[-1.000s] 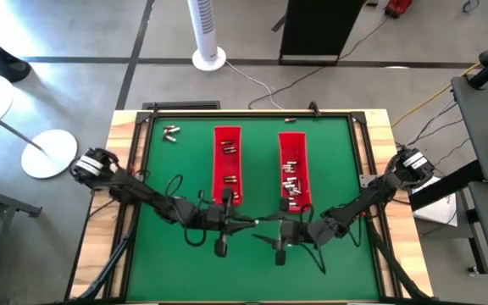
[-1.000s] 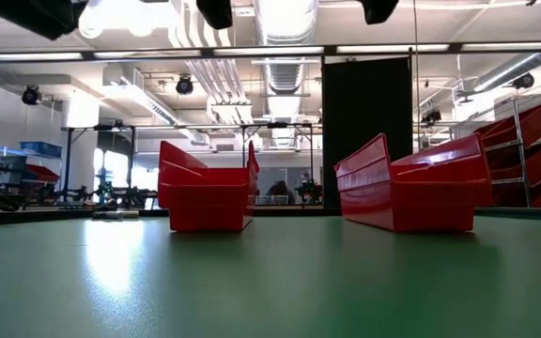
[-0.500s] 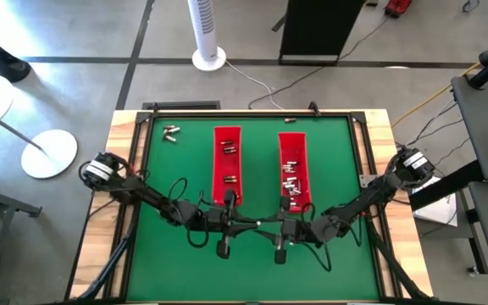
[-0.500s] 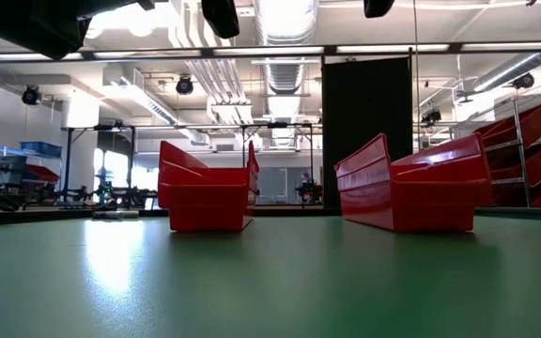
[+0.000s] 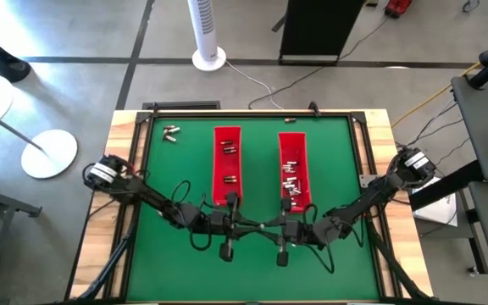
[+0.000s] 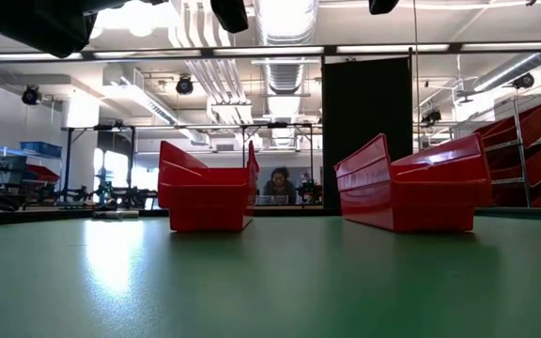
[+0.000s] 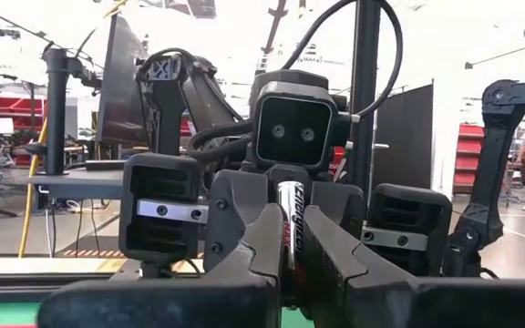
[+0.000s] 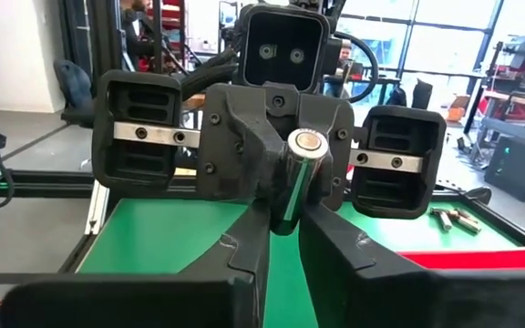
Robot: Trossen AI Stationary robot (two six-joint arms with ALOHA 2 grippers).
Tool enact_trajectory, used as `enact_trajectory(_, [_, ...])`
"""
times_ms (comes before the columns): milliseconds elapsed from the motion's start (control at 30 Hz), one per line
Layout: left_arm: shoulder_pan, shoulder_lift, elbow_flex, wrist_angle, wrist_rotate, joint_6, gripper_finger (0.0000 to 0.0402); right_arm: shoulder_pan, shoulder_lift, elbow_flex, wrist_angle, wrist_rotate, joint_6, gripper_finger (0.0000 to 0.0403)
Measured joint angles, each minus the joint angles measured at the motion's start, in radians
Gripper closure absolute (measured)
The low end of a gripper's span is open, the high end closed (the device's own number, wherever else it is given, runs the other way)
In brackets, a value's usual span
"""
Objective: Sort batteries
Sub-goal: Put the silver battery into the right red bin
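Over the table's near middle my two grippers meet tip to tip, the left gripper [image 5: 248,224] [image 7: 289,220] from the left and the right gripper [image 5: 271,226] [image 8: 285,219] from the right. Both are shut on one silvery battery [image 7: 287,210] [image 8: 294,178], held well above the green table [image 5: 176,254]. More batteries lie in the left red tray [image 5: 227,165] and the right red tray [image 5: 292,169]. A few loose batteries [image 5: 170,132] lie on the table at the far left. My left gripper pinches the battery's lower part [image 7: 286,260] between its two fingers, coming nearly level from the table's left. The battery stands about upright between them, clear of the table. My right gripper has its two fingers on either side of the battery's lower half [image 8: 283,211], coming level from the table's right. The battery's bright top end [image 8: 305,143] rises above the fingers and leans toward this wrist.
The two long red trays stand side by side beyond the grippers, seen end-on in the low view [image 6: 205,192] [image 6: 411,188]. Bare green table lies to the near side and at both sides. A person sits in the room far behind the trays [image 6: 280,183].
My left gripper has come a little toward the right gripper and sunk slightly, so the two now meet. In the high view my right gripper's fingers stand closer together than before, now against the battery. The trays and loose batteries have kept still.
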Motion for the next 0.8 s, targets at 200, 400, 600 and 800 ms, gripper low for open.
enact_trajectory(200, [0.003, 0.002, 0.002, 0.004, -0.009, 0.018, 0.0395, -0.004, -0.007, 0.000, -0.029, -0.001, -0.003, 0.0350])
enact_trajectory(400, [0.003, 0.001, 0.000, 0.004, -0.023, 0.023, 0.0395, -0.005, -0.013, 0.000, -0.030, -0.001, 0.002, 0.0371])
enact_trajectory(600, [0.003, 0.001, -0.005, 0.001, -0.028, 0.020, 0.0395, -0.005, -0.018, 0.000, -0.045, -0.001, 0.020, 0.0339])
enact_trajectory(800, [0.002, 0.001, -0.005, -0.006, -0.027, 0.020, 0.0395, -0.006, -0.019, 0.000, -0.045, -0.001, 0.016, 0.0298])
